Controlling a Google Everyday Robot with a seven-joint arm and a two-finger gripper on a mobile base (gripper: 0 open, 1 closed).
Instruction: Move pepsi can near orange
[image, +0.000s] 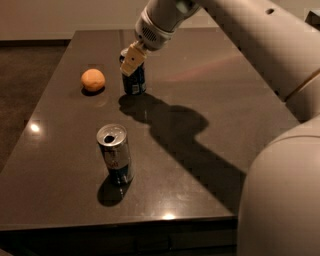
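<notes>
Pepsi can (135, 83) stands upright on the far middle of the dark table (220, 95), to the right of the orange (93, 79). It is near the orange but apart from it, and only a strip of tabletop lies between the two. My claw (131, 62) is clamped on the can's upper part. One tan finger (134, 56) lies across the rim and front and hides the lid; the other finger is behind the can, out of sight. I cannot tell whether the can's base rests on the table or hangs just above it, since its shadow starts right at its foot.

My arm (240, 30) comes in from the upper right and throws a broad shadow (175, 130) over the middle of the table. A slimmer silver-and-blue can (116, 154) stands upright nearer the front edge with its top opened. It is well apart from both the pepsi can and the orange, and off the line between them. My pale body (280, 200) covers the table's front right corner.
</notes>
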